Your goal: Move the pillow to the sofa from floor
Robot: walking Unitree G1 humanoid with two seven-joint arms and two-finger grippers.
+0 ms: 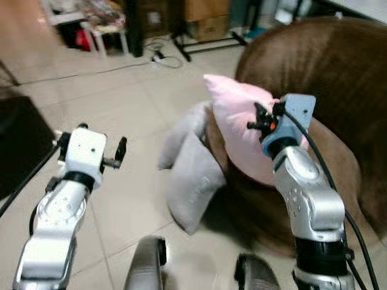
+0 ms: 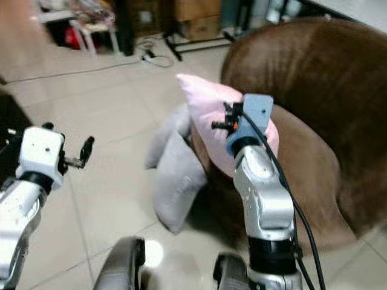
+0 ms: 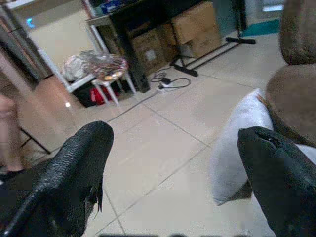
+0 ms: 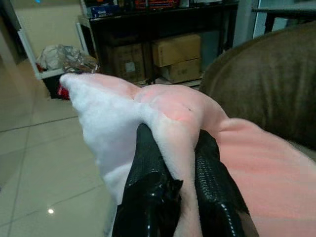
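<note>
A pink pillow (image 1: 233, 115) is held up over the front of the brown sofa (image 1: 329, 90), its lower part resting on the seat edge. My right gripper (image 4: 173, 168) is shut on a pinched fold of that pink pillow (image 4: 163, 113); the right wrist sits just in front of it. A grey pillow (image 1: 193, 175) leans on the floor against the sofa's front. My left gripper (image 3: 173, 163) is open, held over the tiled floor to the left of the grey pillow (image 3: 237, 148), with nothing between its fingers (image 3: 74, 173).
Cables (image 1: 163, 59) lie on the tiles at the back, near a black stand's feet (image 1: 205, 42) and cardboard boxes (image 4: 177, 57). A small white table (image 3: 106, 81) with clutter stands back left. A dark object (image 1: 18, 139) is at the far left.
</note>
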